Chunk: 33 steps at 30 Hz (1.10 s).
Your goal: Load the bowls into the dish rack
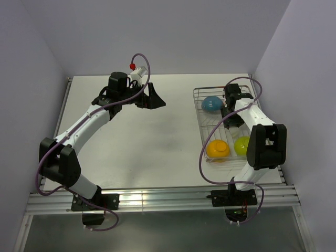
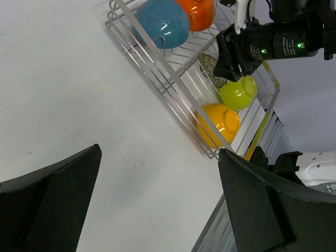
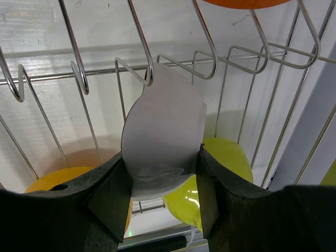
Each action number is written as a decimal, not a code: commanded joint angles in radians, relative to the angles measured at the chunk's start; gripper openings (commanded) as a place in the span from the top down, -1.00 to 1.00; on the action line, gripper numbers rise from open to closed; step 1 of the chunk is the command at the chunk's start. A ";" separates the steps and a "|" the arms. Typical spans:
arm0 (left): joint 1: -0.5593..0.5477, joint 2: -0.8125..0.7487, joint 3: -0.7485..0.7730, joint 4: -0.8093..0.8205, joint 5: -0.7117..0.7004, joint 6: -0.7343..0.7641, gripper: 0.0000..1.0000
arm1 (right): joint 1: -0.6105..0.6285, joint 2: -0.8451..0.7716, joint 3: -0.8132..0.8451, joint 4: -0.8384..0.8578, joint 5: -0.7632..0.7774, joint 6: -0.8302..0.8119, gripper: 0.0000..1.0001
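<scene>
The silver wire dish rack stands at the table's right. In it lie a blue bowl, a yellow-orange bowl and a lime-green bowl. The left wrist view also shows the rack, an orange bowl beyond the blue one, and the floral scalloped dish. My right gripper is shut on that dish, held on edge inside the rack; its plain pale back sits between my right gripper's fingers. My left gripper is open and empty over bare table.
The rack's upright wire prongs stand just beyond the held dish. The lime-green bowl and yellow-orange bowl lie right below it. The table's metal front rail runs along the near edge. Grey walls close in both sides.
</scene>
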 commanded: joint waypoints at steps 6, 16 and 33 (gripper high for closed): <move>0.006 -0.031 -0.003 0.051 0.023 -0.006 -0.99 | 0.025 0.006 0.042 -0.018 -0.050 0.047 0.00; 0.004 -0.028 -0.003 0.054 0.025 -0.010 -0.99 | 0.025 0.009 0.037 -0.021 -0.067 0.045 -0.47; 0.004 -0.029 -0.005 0.054 0.028 -0.010 -0.99 | 0.026 0.003 0.060 -0.051 -0.159 0.059 -0.51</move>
